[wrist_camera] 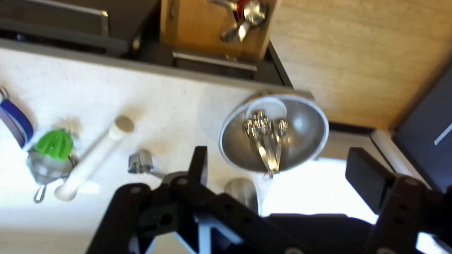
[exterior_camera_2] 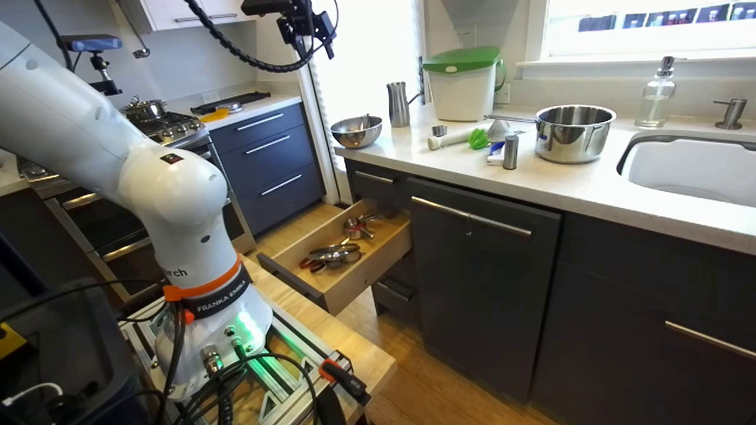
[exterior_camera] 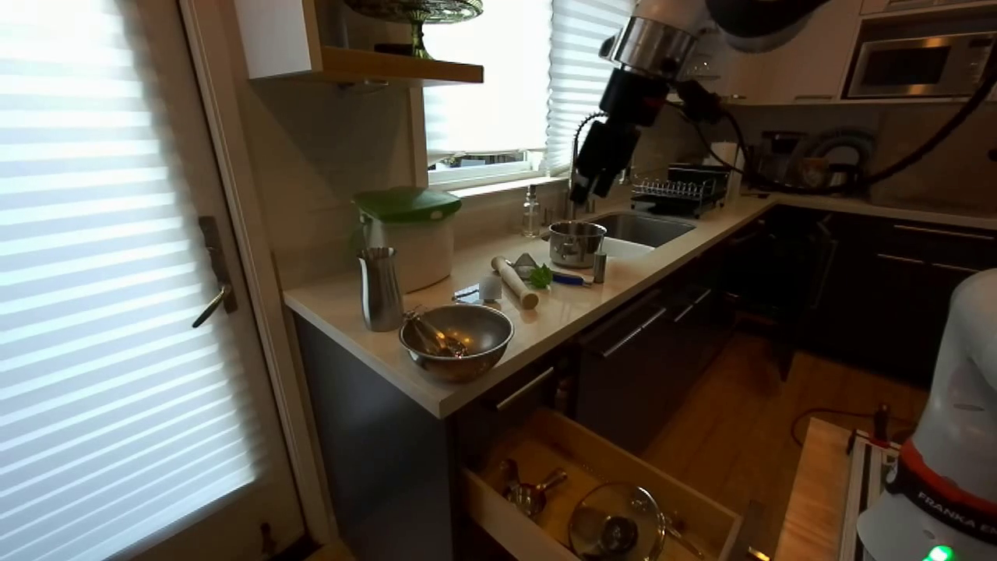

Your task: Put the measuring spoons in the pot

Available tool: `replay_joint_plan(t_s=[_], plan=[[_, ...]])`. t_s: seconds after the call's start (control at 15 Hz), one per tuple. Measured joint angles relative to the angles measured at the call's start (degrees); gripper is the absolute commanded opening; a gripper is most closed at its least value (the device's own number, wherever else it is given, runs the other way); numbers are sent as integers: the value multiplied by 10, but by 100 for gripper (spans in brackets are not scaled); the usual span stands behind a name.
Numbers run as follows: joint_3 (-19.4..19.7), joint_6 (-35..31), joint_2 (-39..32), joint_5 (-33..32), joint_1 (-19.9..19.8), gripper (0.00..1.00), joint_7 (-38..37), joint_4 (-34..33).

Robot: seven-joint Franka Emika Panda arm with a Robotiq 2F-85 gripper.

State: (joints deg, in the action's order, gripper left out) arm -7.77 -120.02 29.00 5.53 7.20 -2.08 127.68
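Note:
The measuring spoons (wrist_camera: 268,144) are a shiny metal bunch joined at one end. They lie in the wide steel bowl (wrist_camera: 305,144), with the joined end over its rim. They also show in both exterior views (exterior_camera: 438,339) (exterior_camera_2: 367,120). The pot (exterior_camera: 576,248) is shiny steel with straight sides and stands beside the sink; it also shows in an exterior view (exterior_camera_2: 570,141) and is out of the wrist view. My gripper (wrist_camera: 281,165) is open and empty, high above the counter, with the bowl and spoons below between its fingers. It also hangs in both exterior views (exterior_camera: 590,189) (exterior_camera_2: 322,44).
A tall metal canister (exterior_camera: 380,292) stands beside the bowl. A wooden pestle (exterior_camera: 514,282), a green utensil (exterior_camera_2: 478,139) and a small metal cylinder (exterior_camera_2: 511,152) lie or stand between bowl and pot. A green-lidded bin (exterior_camera: 409,241) is behind. An open drawer (exterior_camera_2: 354,289) juts out below.

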Motion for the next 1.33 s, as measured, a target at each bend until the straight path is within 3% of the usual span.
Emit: replay_joint_plan(t_s=[0.27, 0.53, 0.8, 0.93, 1.07, 1.33], plan=[[60, -75, -118, 100, 3, 100, 63, -102], [100, -46, -255, 165, -7, 100, 145, -211], [100, 0, -368, 163, -36, 100, 150, -283], [92, 27, -404, 197, -51, 100, 166, -300], [82, 35, -416, 231, -64, 100, 192, -306], [77, 45, -414, 236, -67, 100, 193, -315]])
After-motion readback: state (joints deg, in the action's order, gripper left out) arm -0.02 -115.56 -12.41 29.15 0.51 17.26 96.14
